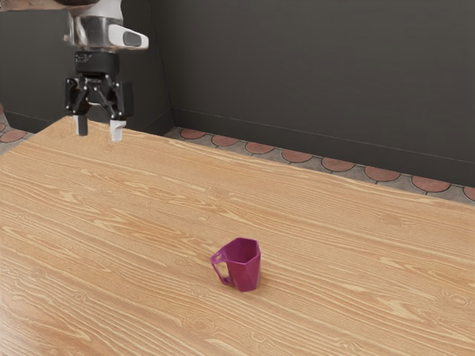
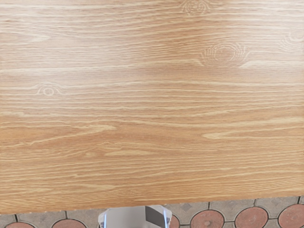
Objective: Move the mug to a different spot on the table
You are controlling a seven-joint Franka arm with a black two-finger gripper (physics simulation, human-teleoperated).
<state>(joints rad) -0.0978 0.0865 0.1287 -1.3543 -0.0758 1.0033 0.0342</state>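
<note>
Gripper (image 1: 99,130): hanging high near the table's far edge, at the exterior view's left, pointing straight down, fingers (image 1: 116,131) standing wide apart, gripping nothing.
Mug (image 1: 237,264): sitting upright on the table (image 1: 356,245), near the front middle, well apart from the gripper; handle (image 1: 221,268) jutting toward the exterior view's left.
Step in hand: judging by the gap, only beginning the approach; grasp and move both not yet done.
Risk of tipping: coming down off-centre and clipping the rim or handle with one finger, knocking the light mug over or sending it sliding.
Risk of a poor grip: closing across the slanted, faceted walls and squeezing the mug upward out of the fingers; closing on the handle instead, leaving it swinging or twisting.
Risk in descent: dropping too low and driving the fingertips into the wood.
Risk in carrying: lifting too little and dragging the base along the grain; letting go from too high, making it topple.
Risk in placing: choosing a spot too close to the far edge, beside the tiled floor (image 1: 297,156), inviting a fall.
</note>
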